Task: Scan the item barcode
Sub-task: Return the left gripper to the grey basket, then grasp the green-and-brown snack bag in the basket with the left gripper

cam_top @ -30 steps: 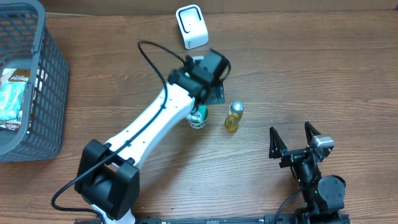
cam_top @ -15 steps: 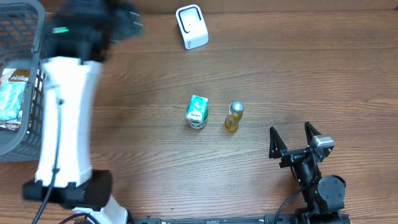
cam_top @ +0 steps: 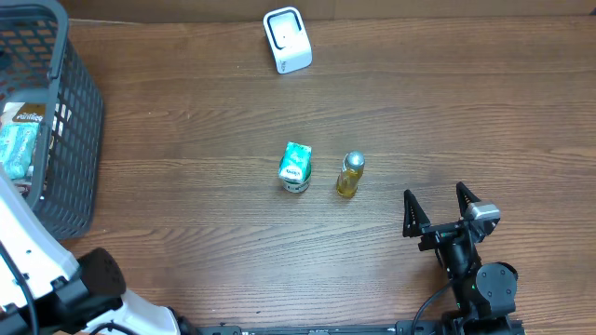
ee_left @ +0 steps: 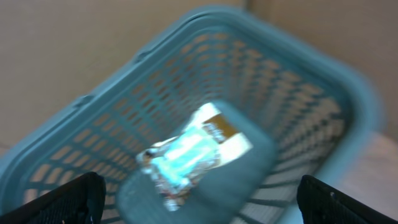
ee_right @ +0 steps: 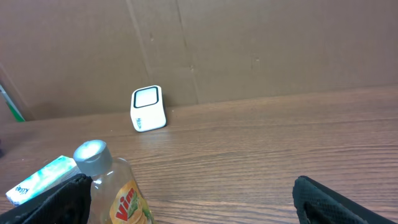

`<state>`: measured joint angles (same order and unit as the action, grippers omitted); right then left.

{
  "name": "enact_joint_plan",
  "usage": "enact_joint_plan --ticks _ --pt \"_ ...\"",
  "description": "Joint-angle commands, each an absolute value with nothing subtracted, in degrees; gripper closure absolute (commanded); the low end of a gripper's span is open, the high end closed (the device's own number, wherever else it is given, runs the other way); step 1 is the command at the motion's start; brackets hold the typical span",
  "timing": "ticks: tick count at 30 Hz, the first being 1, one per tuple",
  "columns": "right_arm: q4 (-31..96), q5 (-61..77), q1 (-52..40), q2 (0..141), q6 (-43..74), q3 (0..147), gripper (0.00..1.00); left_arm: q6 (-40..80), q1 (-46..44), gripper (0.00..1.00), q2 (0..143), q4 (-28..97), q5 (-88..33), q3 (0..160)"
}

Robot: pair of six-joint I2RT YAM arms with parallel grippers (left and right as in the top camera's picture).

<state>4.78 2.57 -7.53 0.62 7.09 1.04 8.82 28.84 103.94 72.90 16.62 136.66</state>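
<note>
- The left arm [cam_top: 37, 270] was recorded a second ago above the carton [cam_top: 295, 167] at the middle of the worktop [cam_top: 447, 102]. It has since been swung away towards 9 o'clock and is now seen only at the 7 o'clock corner of the overhead view.
- The carton has been left on the worktop, untouched by either arm. It is just beside the bottle [cam_top: 350, 175], on the bottle's 9 o'clock side, and a small gap is seen between them.
- The scanner [cam_top: 288, 39] is noted at 12 o'clock, well apart from both items and not shifted.
- The left jaws are seen spread wide in the left wrist view, with nothing between them. They are held above the basket [ee_left: 267, 93], and a pale blue packet [ee_left: 186, 155] is seen lying on its floor. This view is blurred, so no barcode can be made out.
- In the overhead view the basket [cam_top: 79, 102] is placed at 9 to 10 o'clock, with the packet [cam_top: 17, 149] inside it.
- The right jaws are spread and empty at 4 to 5 o'clock, parked well short of the bottle [ee_right: 118, 186].
- Judgement: handling of the carton appears finished, and the packet is taken to be the item next to be fetched and presented to the scanner. No grasp has yet been made.
</note>
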Motion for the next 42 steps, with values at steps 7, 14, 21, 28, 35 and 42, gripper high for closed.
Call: enact_joint_plan --ticks 7,14,21,28,35,42 --pt "4.67 2.26 -7.27 0.16 7.29 0.45 0.0 -1.1 34.11 0.0 114.24 75.24 11.42 136.97" --pt "4.64 2.24 -7.27 0.16 7.29 0.45 0.0 -4.99 34.22 0.01 123.24 78.08 11.27 136.97" --pt "4.64 2.26 -7.27 0.16 7.29 0.45 0.0 -9.5 34.81 0.01 131.11 79.42 11.11 136.99" --pt "4.64 2.26 -7.27 0.16 7.29 0.45 0.0 -11.7 36.77 0.01 134.69 79.31 10.92 136.38" --pt "4.64 2.24 -7.27 0.16 7.29 0.45 0.0 -16.97 39.18 0.0 134.74 75.88 10.76 133.43" --pt "4.64 2.24 -7.27 0.16 7.29 0.45 0.0 -23.59 40.18 0.0 134.74 73.82 7.55 133.12"
